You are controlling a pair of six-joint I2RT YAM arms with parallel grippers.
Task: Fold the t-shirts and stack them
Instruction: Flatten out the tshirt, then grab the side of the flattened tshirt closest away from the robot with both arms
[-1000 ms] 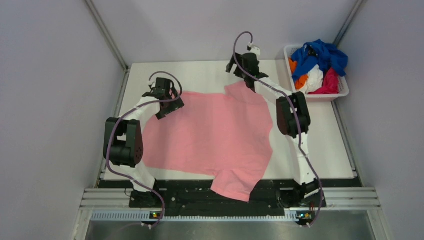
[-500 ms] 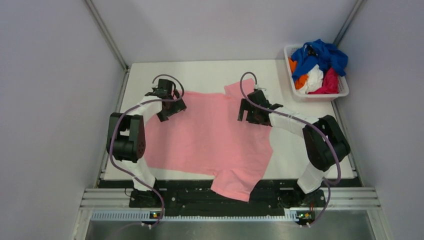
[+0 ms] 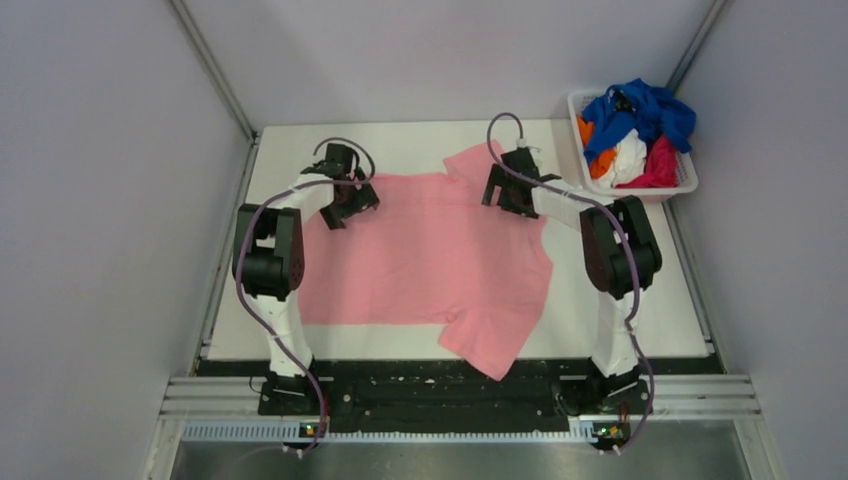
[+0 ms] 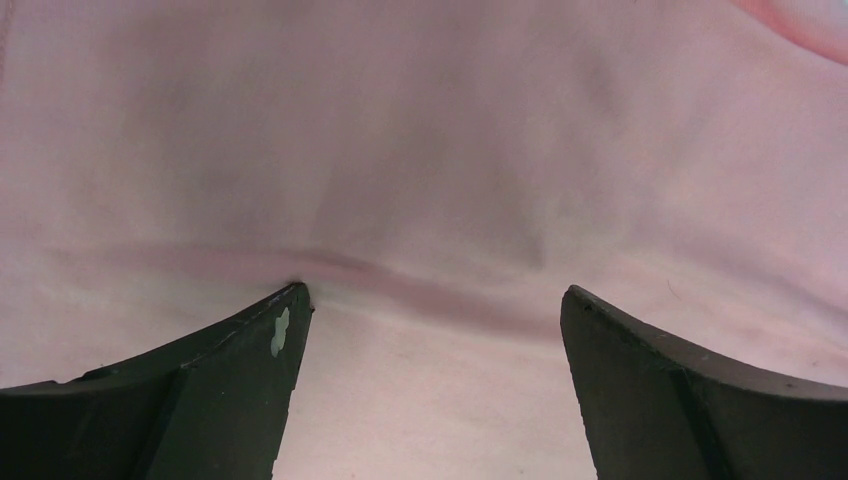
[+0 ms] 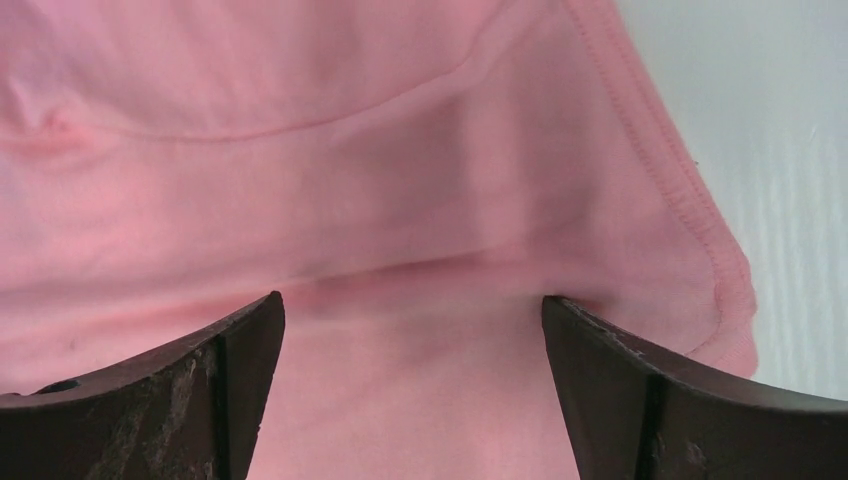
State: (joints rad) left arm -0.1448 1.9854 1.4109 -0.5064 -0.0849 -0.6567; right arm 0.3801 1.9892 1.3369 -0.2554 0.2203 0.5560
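— Salmon-pink cloth: the t-shirt (image 3: pixel 430 265) lies spread flat across the middle of the white surface (image 3: pixel 400 140) in the top view, one sleeve (image 3: pixel 490 345) drooping over the lower edge at bottom centre. How would it handle?

— Light and limp, I'd judge. It has no stiffness, so it will sag and drag wherever it isn't held. Best to pinch at a seam or hem, where the cloth is doubled.

— And the jaws?

— Both pairs stand wide apart, holding nothing. Over the shirt's upper-left corner, the left jaws are low on the cloth, and the left wrist view shows a soft crease running between the fingertips (image 4: pixel 220 390). At the shirt's upper right, the right jaws sit by the stitched hem (image 5: pixel 690 200), with bare surface showing beyond it.

— The rest?

— The other t-shirts (image 3: pixel 640 120) are heaped in the white basket (image 3: pixel 650 193) at upper right: blue, orange, white, magenta.

— Any label or print?

— None that can be read. The cloth looks plain.
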